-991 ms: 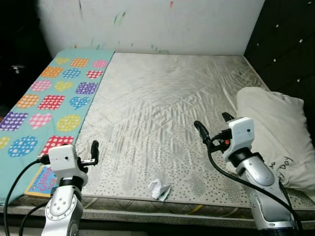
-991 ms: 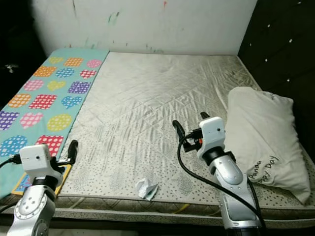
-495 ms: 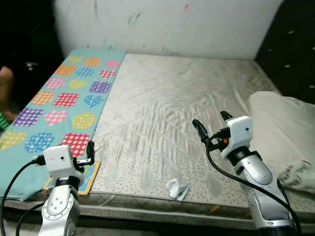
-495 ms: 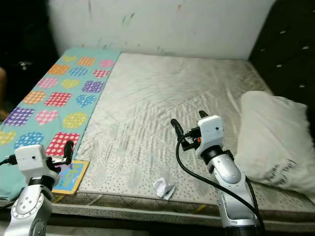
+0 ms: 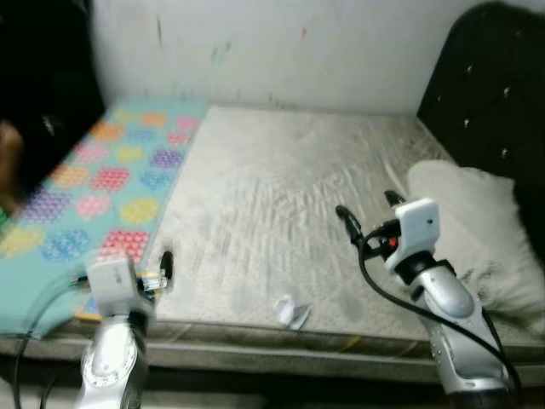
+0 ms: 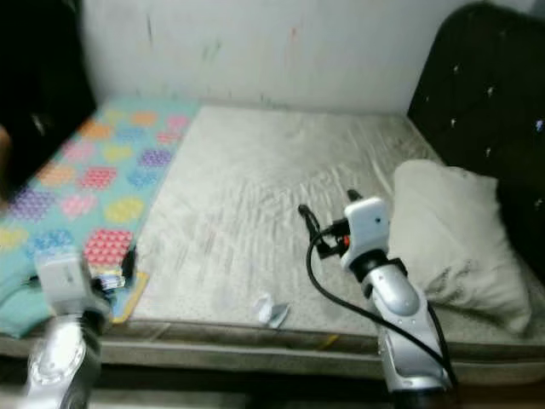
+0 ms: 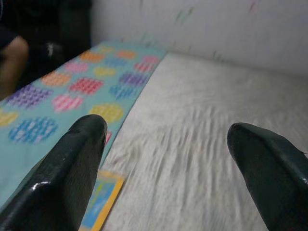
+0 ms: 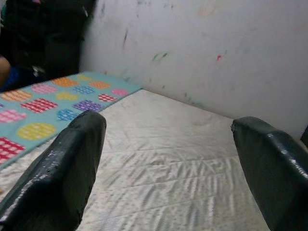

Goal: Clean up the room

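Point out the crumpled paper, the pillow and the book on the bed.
crumpled paper (image 5: 290, 313), left eye view, middle of the white wad near the bed's front edge.
pillow (image 5: 467, 228), left eye view, middle of its top face.
book (image 7: 103, 198), left wrist view, yellow-bordered cover beside the heart-patterned mat.

No legible text, labels, brands or numbers. Pillow (image 5: 473, 230) shows no readable print at this blur. Book (image 7: 98, 204) cover by the mat (image 5: 102, 183): colours only, lettering unreadable.
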You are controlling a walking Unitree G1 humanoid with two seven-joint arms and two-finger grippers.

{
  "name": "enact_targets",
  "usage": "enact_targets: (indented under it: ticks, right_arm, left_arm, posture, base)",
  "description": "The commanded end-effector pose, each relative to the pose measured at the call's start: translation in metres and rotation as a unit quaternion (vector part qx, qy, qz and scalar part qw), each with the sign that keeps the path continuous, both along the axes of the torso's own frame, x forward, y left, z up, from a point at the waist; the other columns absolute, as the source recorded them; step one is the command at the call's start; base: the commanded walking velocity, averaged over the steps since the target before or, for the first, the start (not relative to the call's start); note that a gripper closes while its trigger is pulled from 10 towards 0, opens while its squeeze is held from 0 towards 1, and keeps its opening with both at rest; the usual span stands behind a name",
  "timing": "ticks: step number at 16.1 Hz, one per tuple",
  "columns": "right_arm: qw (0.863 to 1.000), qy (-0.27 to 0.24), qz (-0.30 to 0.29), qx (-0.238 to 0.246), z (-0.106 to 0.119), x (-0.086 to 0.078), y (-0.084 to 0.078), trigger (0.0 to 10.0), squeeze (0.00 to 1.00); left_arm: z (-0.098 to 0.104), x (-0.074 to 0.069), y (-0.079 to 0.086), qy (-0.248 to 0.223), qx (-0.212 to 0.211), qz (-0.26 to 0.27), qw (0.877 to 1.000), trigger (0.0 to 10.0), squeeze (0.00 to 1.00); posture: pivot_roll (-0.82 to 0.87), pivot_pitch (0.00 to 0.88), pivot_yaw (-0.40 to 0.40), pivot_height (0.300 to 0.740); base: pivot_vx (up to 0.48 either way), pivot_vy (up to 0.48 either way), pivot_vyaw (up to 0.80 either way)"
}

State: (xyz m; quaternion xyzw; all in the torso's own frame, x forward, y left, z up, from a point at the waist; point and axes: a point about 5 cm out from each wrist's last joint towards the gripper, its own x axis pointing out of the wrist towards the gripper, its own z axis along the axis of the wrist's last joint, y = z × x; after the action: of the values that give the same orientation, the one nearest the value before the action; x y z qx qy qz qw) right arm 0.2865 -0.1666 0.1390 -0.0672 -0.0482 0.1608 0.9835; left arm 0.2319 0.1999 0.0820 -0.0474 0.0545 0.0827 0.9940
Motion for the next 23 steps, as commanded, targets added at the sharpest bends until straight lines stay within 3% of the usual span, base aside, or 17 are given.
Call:
enact_targets:
  ticks: [1,4,12,17,23]
  right_arm:
    - [1.000,0.000,-0.001,0.000,-0.0001,-0.0002,0.0001,10.0,0.00]
    - [1.000,0.001,-0.002,-0.003,-0.0006,-0.0007,-0.0016,10.0,0.00]
    - [1.000,0.000,0.008,-0.007,-0.0008,0.0011,0.0000,10.0,0.00]
    - [1.000,0.000,0.006,-0.006,-0.0004,0.0010,-0.0004,10.0,0.00]
    - [1.000,0.001,0.000,-0.004,-0.0015,0.0005,-0.0020,10.0,0.00]
  left_arm:
    - [0.0078,0.0058,0.0013,-0.013,0.003,0.001,1.000,10.0,0.00]
    - [0.0086,0.0053,0.0006,-0.019,0.003,0.001,1.000,10.0,0.00]
    - [0.0141,0.0029,-0.0075,-0.047,-0.021,-0.044,0.998,10.0,0.00]
    - [0.0143,0.0033,-0.0079,-0.046,-0.023,-0.046,0.998,10.0,0.00]
    - [0.0122,0.0043,-0.0072,-0.036,-0.022,-0.046,0.998,10.0,0.00]
  posture:
    - [-0.18,0.022,-0.015,0.740]
    - [-0.19,0.021,-0.019,0.740]
    - [-0.18,0.008,-0.021,0.740]
    - [-0.18,0.016,-0.021,0.740]
    - [-0.19,0.020,-0.015,0.740]
  base:
    - [0.000,0.480,0.00]
    - [0.000,0.409,0.00]
    - [0.116,0.000,0.00]
    - [0.309,0.000,0.00]
    - [0.000,0.000,0.00]
